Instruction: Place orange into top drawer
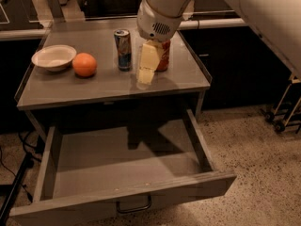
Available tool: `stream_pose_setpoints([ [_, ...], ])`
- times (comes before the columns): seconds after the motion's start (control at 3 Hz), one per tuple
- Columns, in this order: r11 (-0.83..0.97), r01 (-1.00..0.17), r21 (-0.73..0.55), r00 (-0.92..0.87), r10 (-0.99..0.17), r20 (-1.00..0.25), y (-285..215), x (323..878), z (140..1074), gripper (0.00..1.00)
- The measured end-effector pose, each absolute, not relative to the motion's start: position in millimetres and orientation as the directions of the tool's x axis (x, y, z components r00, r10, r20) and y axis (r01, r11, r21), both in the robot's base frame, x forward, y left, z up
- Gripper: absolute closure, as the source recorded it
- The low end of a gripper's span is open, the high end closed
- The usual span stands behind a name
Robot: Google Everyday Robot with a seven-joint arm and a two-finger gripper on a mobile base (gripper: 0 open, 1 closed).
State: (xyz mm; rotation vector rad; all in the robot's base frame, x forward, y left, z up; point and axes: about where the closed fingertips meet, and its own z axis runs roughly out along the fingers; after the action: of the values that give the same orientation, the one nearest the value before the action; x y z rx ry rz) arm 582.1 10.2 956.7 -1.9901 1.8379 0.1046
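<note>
Well clear of the orange (84, 64), the gripper's (145, 77) open fingers (150, 55) overhang the table (94, 87).

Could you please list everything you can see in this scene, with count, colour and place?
table: one, grey, centre of the view.
drawer: one, grey, pulled open below the table top, dark loop handle on its front.
bowl: one, white, left side of the table.
orange: one, orange, on the table just right of the bowl.
blue can: one, blue and silver, upright, mid-table.
red can: one, red, upright, right of the blue can, partly behind the gripper.
wheeled frame: one, pale, on the floor at far right.
gripper: one, cream, over the table in front of the red can.
arm: one, white, reaching in from the upper right.
</note>
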Motion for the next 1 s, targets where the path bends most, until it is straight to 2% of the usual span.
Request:
stream_pose_setpoints([
  [0.67,-0.143,-0.937,-0.319,0.268,-0.88,-0.393,58.3,624.6,992.9,0.0],
  [1.0,-0.139,-0.935,-0.325,0.268,-0.878,-0.396,58.2,625.4,995.8,0.0],
])
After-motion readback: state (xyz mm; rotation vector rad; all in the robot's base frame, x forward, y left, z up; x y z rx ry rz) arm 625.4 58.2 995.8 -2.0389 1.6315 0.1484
